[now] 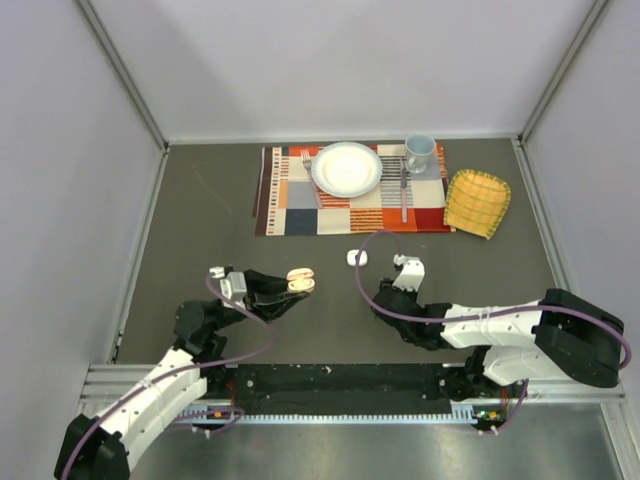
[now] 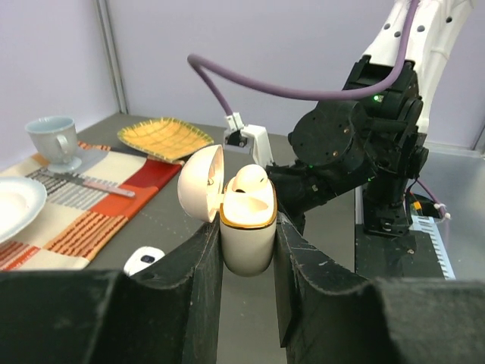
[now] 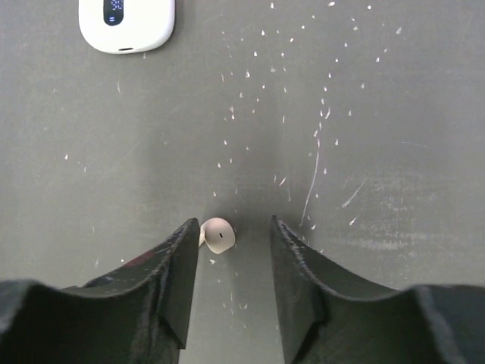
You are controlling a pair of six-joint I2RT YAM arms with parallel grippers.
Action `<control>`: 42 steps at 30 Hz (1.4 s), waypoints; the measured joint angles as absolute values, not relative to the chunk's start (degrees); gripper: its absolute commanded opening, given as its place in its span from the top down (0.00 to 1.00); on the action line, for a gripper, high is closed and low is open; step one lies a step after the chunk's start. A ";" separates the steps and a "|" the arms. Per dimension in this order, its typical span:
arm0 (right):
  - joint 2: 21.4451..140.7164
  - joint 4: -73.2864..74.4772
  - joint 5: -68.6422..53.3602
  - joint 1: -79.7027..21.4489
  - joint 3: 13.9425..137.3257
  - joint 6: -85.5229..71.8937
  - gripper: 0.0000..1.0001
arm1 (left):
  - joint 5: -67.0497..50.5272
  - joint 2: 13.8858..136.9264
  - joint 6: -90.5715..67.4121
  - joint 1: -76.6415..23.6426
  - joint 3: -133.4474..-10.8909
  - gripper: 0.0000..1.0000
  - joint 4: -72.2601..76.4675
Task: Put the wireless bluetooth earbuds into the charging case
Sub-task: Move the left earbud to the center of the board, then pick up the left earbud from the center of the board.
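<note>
My left gripper (image 1: 290, 287) is shut on a pale pinkish-beige charging case (image 2: 247, 235) and holds it upright above the table. Its lid (image 2: 201, 182) is open, and one earbud (image 2: 248, 178) sits in it. The case also shows in the top view (image 1: 300, 279). My right gripper (image 3: 235, 227) is open and low over the table. A pinkish-beige earbud (image 3: 217, 233) lies between its jaws, right beside the left finger (image 3: 178, 262). A shut white case (image 3: 126, 23) lies on the table beyond it, also visible from above (image 1: 356, 257). No white earbuds show.
A patchwork placemat (image 1: 290, 215) at the back carries a white plate (image 1: 347, 168), a fork (image 1: 309, 170), a knife (image 1: 404, 195) and a blue-grey cup (image 1: 419, 151). A yellow checked dish (image 1: 477, 202) lies to its right. The right arm (image 2: 356, 144) stands well to the right of the held case.
</note>
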State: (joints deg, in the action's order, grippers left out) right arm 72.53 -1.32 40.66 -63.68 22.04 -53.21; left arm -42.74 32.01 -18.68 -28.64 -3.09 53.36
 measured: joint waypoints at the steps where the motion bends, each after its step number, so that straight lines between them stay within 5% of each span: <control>1: 72.53 -0.62 40.71 -63.68 22.33 -53.19 0.53 | -42.52 31.05 -18.52 -28.73 -3.07 1.00 52.93; 7: 70.96 7.46 40.64 -63.66 29.04 -52.97 0.50 | -41.08 25.63 -17.19 -28.91 -3.07 1.00 49.06; 8: 70.41 8.43 40.53 -63.66 30.22 -53.04 0.41 | -40.91 25.19 -16.95 -28.91 -3.07 1.00 48.58; 13: 66.54 13.98 39.27 -63.07 35.11 -58.52 0.40 | -39.99 24.21 -16.29 -28.91 -3.07 1.00 46.17; 17: 62.76 18.35 35.55 -60.58 35.24 -67.68 0.27 | -39.53 24.21 -16.12 -28.91 -3.07 1.00 44.82; 21: 60.23 23.46 32.86 -59.07 35.75 -75.07 0.28 | -39.09 24.21 -16.05 -28.91 -3.07 1.00 44.36; 26: 60.77 27.83 25.54 -54.54 37.93 -81.25 0.01 | -38.24 24.12 -15.90 -28.91 -3.07 1.00 43.70; 42: 52.51 33.69 23.99 -51.18 40.45 -81.17 0.01 | -36.32 22.13 -15.03 -28.91 -3.07 1.00 41.80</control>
